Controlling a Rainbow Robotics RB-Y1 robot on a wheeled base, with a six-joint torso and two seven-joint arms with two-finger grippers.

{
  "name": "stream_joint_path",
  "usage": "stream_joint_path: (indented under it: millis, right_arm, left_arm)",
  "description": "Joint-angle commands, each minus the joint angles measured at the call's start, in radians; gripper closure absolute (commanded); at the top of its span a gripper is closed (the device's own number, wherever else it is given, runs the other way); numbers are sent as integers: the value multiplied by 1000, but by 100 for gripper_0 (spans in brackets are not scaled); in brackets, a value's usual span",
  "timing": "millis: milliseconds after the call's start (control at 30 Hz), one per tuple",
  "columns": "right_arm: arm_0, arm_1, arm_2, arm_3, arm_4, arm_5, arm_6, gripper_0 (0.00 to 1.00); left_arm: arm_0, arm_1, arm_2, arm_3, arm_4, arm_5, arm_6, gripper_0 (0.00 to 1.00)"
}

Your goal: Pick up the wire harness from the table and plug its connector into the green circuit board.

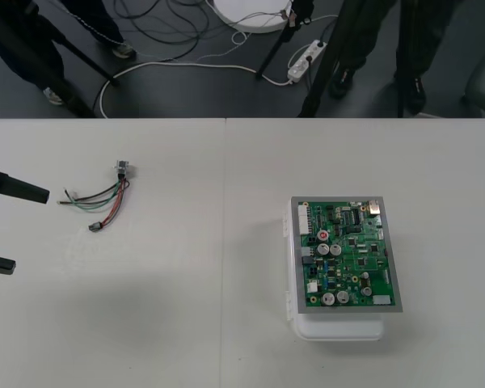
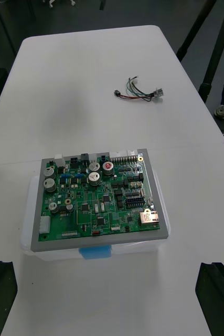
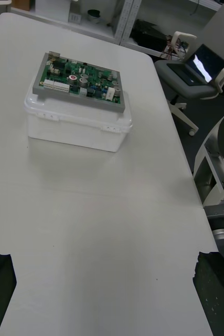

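The wire harness [image 1: 101, 202] lies loose on the table's left part, its round metal socket [image 1: 123, 168] at the far end and its small black plug [image 1: 95, 227] at the near end. My left gripper [image 1: 8, 228] stands open at the table's left edge, a short way left of the harness, with nothing between its fingers. The green circuit board [image 1: 346, 252] sits on its white base [image 1: 339, 327] right of centre. In the right wrist view my right gripper [image 2: 107, 268] is open just short of the board [image 2: 98, 202], and the harness [image 2: 138, 94] lies far beyond it. The left wrist view has the left gripper [image 3: 105, 257] open, facing the board [image 3: 80, 84] across bare table.
A seam [image 1: 224, 259] runs down the table's middle between harness and board. The table's far edge [image 1: 242, 119] borders dark floor with cables and tripod legs. Bare table surrounds the board on all sides.
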Motion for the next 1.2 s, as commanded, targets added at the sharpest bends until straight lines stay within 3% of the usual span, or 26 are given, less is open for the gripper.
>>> stream_joint_path:
  millis: [33, 1200]
  right_arm:
    - [13, -42, -37, 1, -10, -8, -12, 0]
    - [13, -42, -37, 1, -10, -8, -12, 0]
  left_arm:
    - [12, 38, 31, -1, 4, -44, -39, 0]
    - [12, 38, 31, -1, 4, -44, -39, 0]
